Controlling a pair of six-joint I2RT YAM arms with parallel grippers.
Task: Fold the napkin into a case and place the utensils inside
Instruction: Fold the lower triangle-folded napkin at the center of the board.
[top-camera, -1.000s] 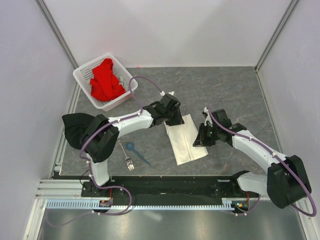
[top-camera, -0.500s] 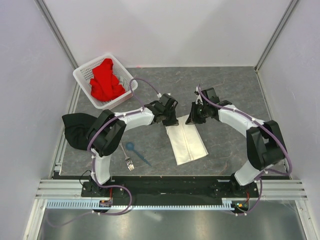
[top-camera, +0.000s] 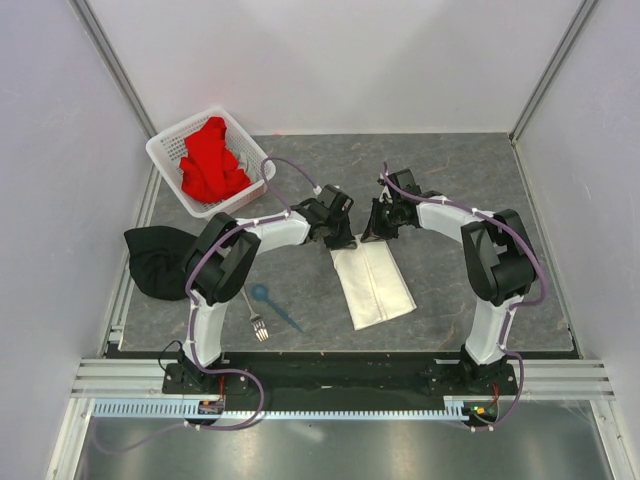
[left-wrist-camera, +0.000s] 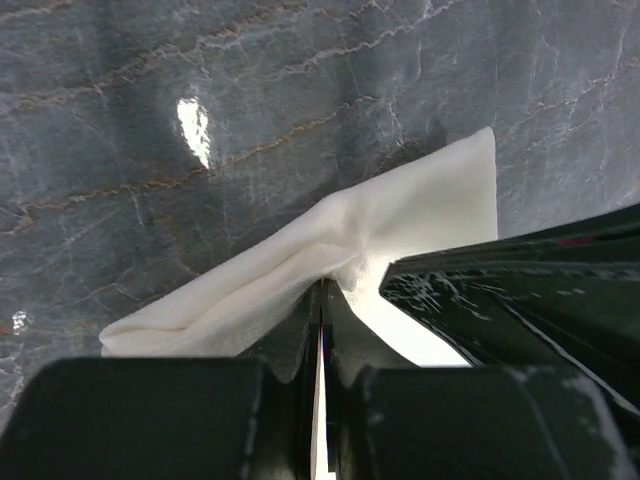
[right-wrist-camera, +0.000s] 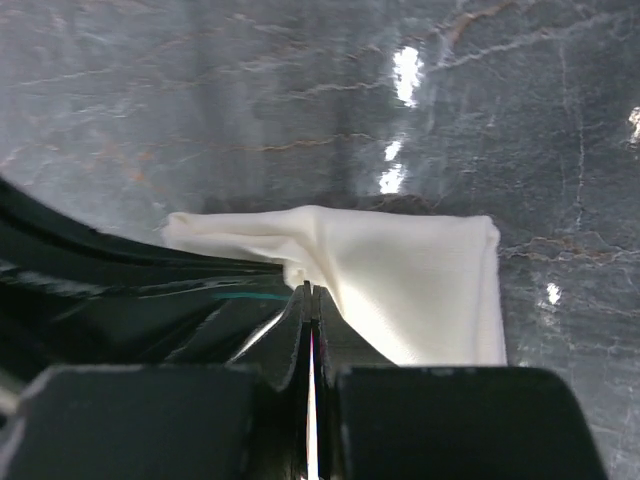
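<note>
There, near the middle of the grey marbled table, lay the cream-white napkin, folded into a layered oblong strip. It sat slanted, its near end pointing toward the arm bases and its far end under the two grippers.

The left gripper had come down near the middle of the strip's far edge. In its wrist view the two black fingers were pressed together with no gap, clenched on a raised ridge of the napkin, and the cloth puckered up where they bit. The right gripper sat near the middle of the far edge, just beside the left one. Its wrist view showed the same thing: fingers squeezed tight on a pinched fold of the napkin, with the fabric spreading flat onto the table to one side. The two grippers stood close together above the far edge of the strip, and both arms arched inward from their bases.

To the left of the napkin, apart from it, lay the silver fork and the blue spoon. They lay side by side on the bare table, the spoon nearer the cloth. Further left, a black cloth was bunched at the table's edge. At the far-left corner stood a white perforated basket with a red cloth heaped inside it.
</note>
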